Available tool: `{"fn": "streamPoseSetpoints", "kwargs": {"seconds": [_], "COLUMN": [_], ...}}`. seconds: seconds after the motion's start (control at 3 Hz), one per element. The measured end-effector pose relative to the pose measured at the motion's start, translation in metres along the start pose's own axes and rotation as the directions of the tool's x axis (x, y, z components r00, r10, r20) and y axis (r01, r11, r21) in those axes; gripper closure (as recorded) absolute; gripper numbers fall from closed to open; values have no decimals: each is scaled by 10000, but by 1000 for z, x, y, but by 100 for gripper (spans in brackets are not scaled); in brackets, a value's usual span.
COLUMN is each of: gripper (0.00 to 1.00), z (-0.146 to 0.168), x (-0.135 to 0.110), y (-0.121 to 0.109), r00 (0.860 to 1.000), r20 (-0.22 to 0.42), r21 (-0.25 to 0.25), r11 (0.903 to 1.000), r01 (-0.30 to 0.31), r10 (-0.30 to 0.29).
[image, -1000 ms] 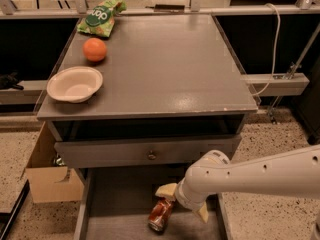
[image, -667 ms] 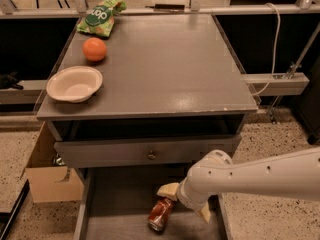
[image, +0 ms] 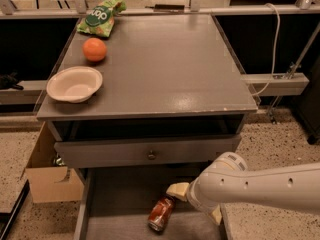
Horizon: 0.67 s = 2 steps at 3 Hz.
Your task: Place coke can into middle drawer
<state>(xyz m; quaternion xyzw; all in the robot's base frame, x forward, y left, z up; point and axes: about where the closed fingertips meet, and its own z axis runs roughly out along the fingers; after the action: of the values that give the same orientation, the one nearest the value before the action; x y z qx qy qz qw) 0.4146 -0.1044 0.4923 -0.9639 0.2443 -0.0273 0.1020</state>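
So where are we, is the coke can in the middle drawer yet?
Done: the middle drawer is pulled open and the coke can lies on its floor. In hand: the end effector is down inside the drawer, right at the can's upper end; it is open and does not grip the can. Left: probably lifting the arm clear of the drawer.

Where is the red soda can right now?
The coke can lies on the floor of the open middle drawer, at the bottom of the camera view, right beside the gripper and below the knobbed drawer front.
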Motion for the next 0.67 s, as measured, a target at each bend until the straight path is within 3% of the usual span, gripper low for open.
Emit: {"fn": "streamPoseSetpoints", "kwargs": {"seconds": [0.67], "gripper": [0], "z": [-31], "x": [4], "y": [16], "r00": [9915], "r20": [-1264], "r21": [248], "r11": [9993], "r01": [-272], "r10": [301]}}
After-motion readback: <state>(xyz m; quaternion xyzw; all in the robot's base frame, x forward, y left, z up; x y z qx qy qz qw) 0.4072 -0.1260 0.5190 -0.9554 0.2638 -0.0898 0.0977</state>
